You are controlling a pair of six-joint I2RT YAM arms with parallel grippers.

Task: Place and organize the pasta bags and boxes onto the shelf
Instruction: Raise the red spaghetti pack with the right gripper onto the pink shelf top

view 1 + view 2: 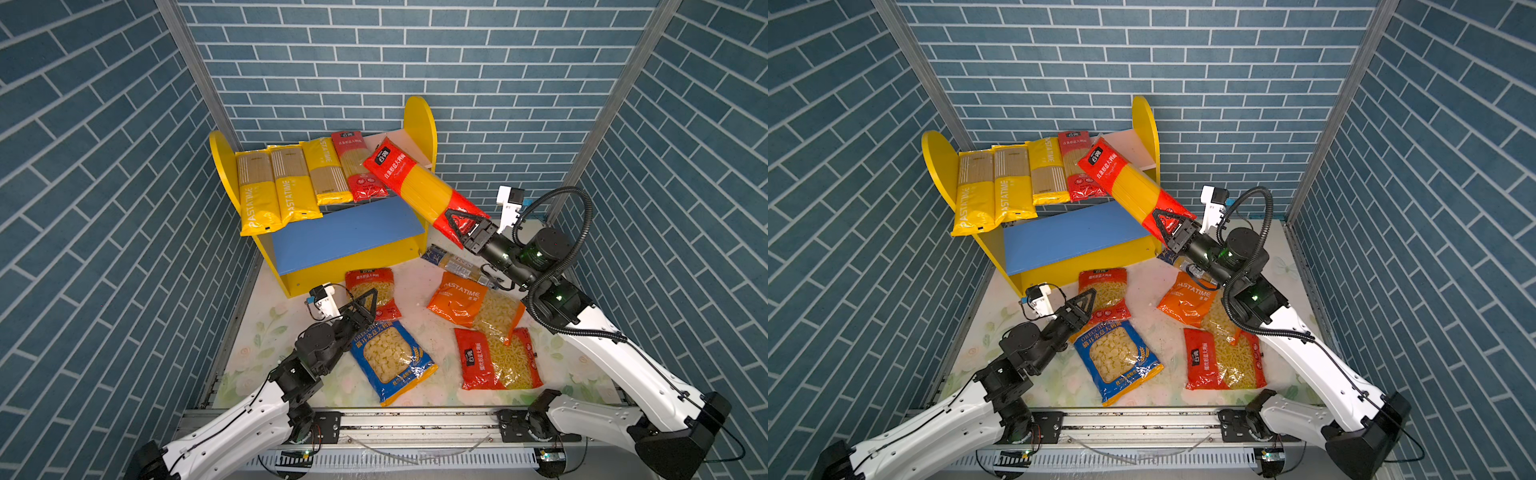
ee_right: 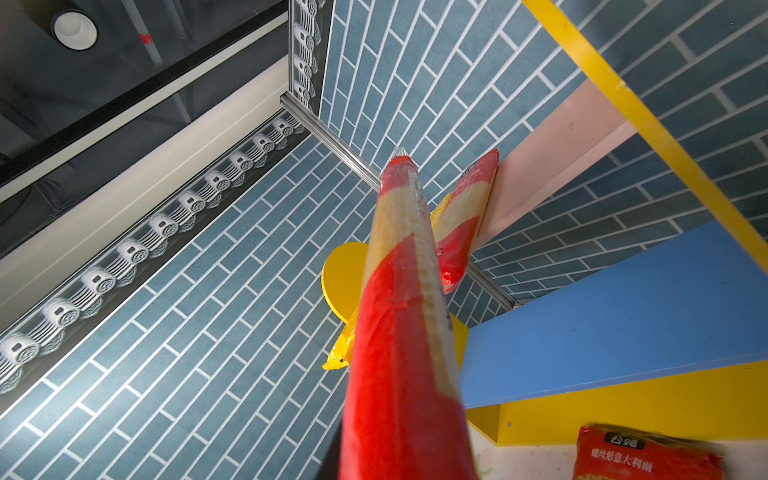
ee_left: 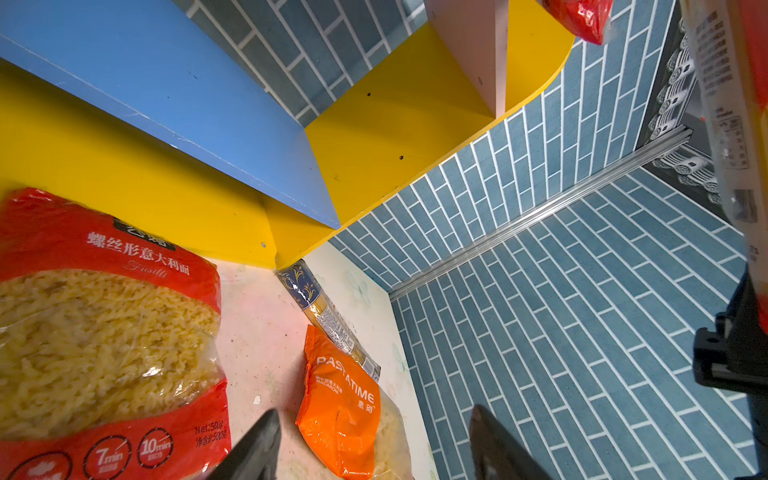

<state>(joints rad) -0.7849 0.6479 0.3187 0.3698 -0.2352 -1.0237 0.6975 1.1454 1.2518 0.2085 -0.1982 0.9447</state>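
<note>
Your right end effector [image 1: 460, 223] clamps the red spaghetti pack [image 1: 419, 183] by its tail; it may swing into the shelved packs [image 1: 291, 178]. Your left end effector [image 1: 369, 297] gapes empty.

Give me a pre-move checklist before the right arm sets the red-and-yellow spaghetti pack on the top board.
1. Grip: right claw is shut on the lower red end of the spaghetti pack: ok.
2. Landing spot: a bare strip of pink top board shows between the shelved red pack and the right side panel: ok, though it looks narrow.
3. Alignment: the held pack is tilted and slants across the row, not parallel to the shelved packs: not ok.
4. Clearance: the held pack's upper end overlaps the shelved red pack in both top views; whether they touch: cannot tell.
5. Left claw is open, well above the fusilli bag, away from the top board: ok.
</note>
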